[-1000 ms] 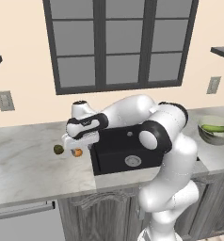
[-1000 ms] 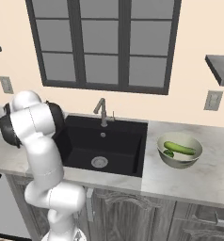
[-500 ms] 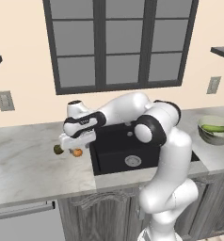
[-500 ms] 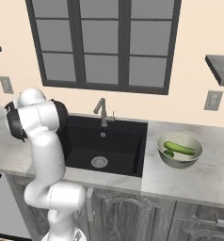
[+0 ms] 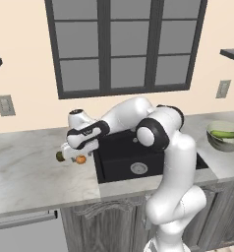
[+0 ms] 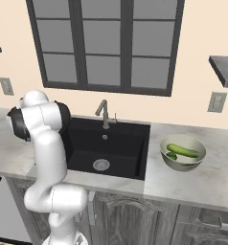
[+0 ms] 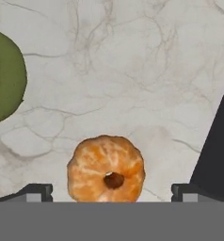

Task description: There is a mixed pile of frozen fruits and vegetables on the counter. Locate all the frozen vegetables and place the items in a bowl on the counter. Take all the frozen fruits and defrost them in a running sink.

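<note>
Orange fruit (image 7: 106, 169) sits between my fingertips, on the counter (image 7: 132, 70) just beside the left rim of the sink (image 5: 133, 157). My gripper (image 7: 109, 190) is over it with the jaws spread wide, nothing held; one fingertip shows on each side of the fruit, neither touching. Looks like I'm lined up for a straight descent and pinch, so the wide opening makes sense for a round thing.

Olive-brown fruit (image 7: 3, 75) lies on the same slab, apart from the orange one and further from the sink edge; in the left base view it peeks out beyond my hand (image 5: 60, 156). Both are fruits, so both are meant for the sink, and neither is there yet. Short carry from here, since the pile is right at the basin's left edge.

Sink basin is bare apart from the drain (image 6: 101, 164); faucet (image 6: 104, 114) stands at the back edge, and I can't tell whether water runs.

Bowl (image 6: 169, 162) is on the counter to the right of the sink, with the cucumber (image 6: 182, 150) lying across it and a small dark green piece (image 6: 171, 155) beside that. My judgement: vegetable half done, fruit half starting.

Risk: ball rolling off as the pads close.
</note>
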